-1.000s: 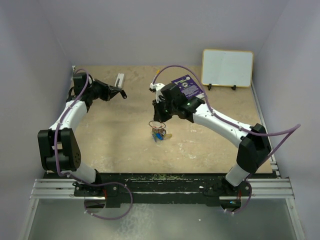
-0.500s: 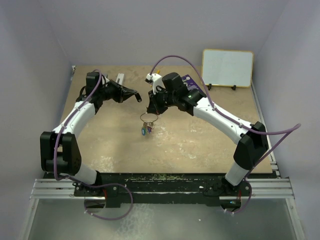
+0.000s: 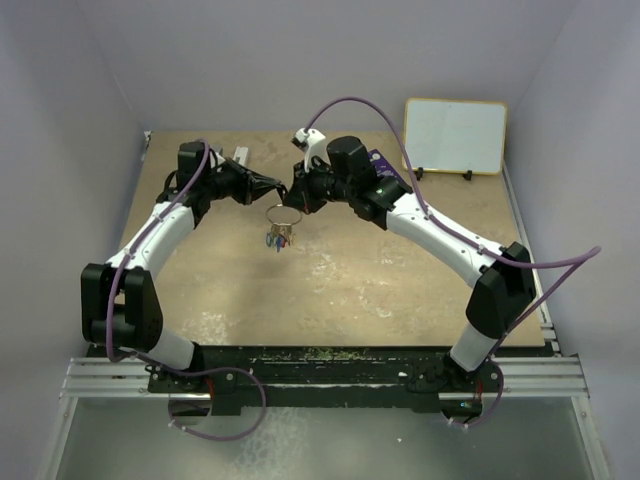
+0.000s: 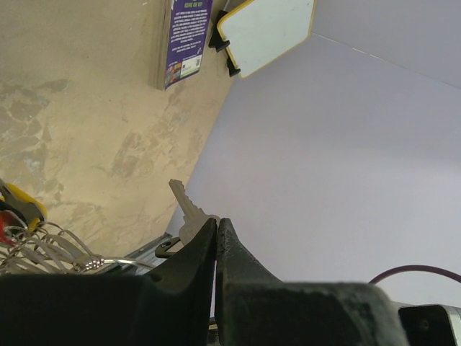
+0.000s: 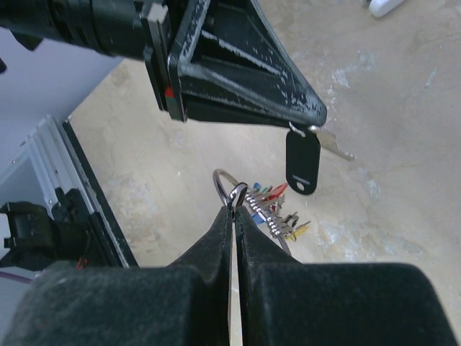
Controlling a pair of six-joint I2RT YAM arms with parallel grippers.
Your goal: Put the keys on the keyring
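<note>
One black-tagged key (image 5: 301, 164), coloured keys (image 5: 272, 207) bunched — silvery keyring (image 5: 225, 186)

Left gripper (image 3: 272, 187) facing right gripper (image 3: 293, 197), keyring (image 3: 284, 214) dangling keys (image 3: 277, 238) below.

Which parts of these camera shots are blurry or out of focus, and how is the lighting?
Right wrist view: the right claw is soft and out of focus at the bottom, while the keyring it pinches and the left claw are sharp. Left wrist view: the key is crisp, the near fingers dark. Top external view: even light, faint shadows.
</note>
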